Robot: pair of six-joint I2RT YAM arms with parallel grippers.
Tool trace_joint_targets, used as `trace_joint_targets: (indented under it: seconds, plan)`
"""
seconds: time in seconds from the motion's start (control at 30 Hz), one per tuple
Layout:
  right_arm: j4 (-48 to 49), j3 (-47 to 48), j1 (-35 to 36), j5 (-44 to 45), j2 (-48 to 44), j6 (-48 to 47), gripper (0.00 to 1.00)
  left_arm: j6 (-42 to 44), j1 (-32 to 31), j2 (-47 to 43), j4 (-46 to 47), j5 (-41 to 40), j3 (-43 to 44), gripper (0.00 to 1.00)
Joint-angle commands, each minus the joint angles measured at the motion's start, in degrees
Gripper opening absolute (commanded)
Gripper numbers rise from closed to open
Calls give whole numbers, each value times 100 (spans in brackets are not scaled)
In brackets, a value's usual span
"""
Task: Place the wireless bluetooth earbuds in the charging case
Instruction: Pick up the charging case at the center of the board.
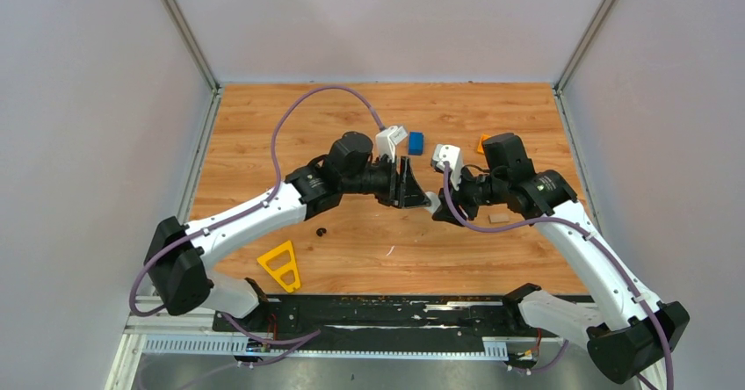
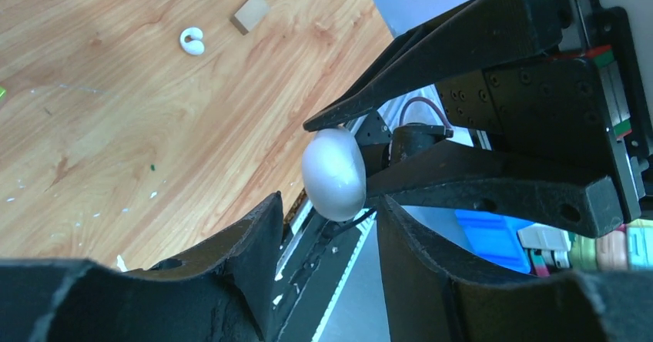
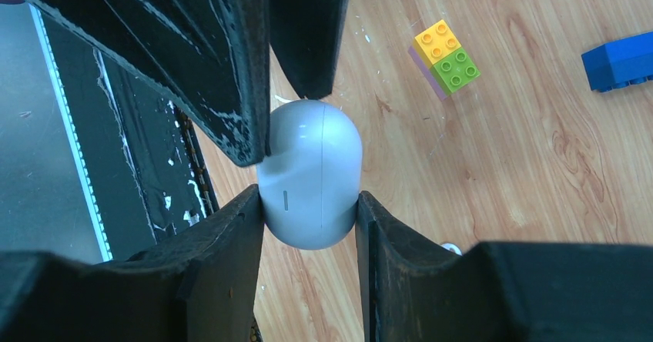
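Observation:
The charging case (image 3: 312, 176), a closed white egg-shaped shell, hangs in the air between both arms. My right gripper (image 3: 309, 197) is shut on its lower half. My left gripper (image 2: 329, 199) faces it from the other side, open, with its fingertips (image 3: 246, 126) straddling the case's (image 2: 333, 174) other end; both tips stand just off it. One white earbud (image 2: 192, 40) lies on the wood beside a tan block (image 2: 250, 13). A black earbud (image 1: 321, 231) lies near the left arm. In the top view the case (image 1: 431, 200) shows between the left gripper (image 1: 415, 192) and the right gripper (image 1: 438, 210).
A yellow triangle frame (image 1: 281, 265) lies near the front left. A blue brick (image 1: 415, 142), a yellow-green brick stack (image 3: 445, 57) and a small orange piece (image 1: 483, 142) lie toward the back. A black rail (image 1: 378, 311) runs along the table's near edge.

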Motion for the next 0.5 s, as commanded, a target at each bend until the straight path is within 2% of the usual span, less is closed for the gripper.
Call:
trace_joint_targets:
  seconds: [0.0,0.27,0.47]
  plan:
    - [97,196,46,-52,-110,-47,28,-132,-99,144,320,210,278,55]
    - [150,118,52,46,-144,-26,28,-196,-224,376,279,279,412,51]
    - [151,103,49,49,-165,-31,29,-160,-234,455,233,293,427,35]
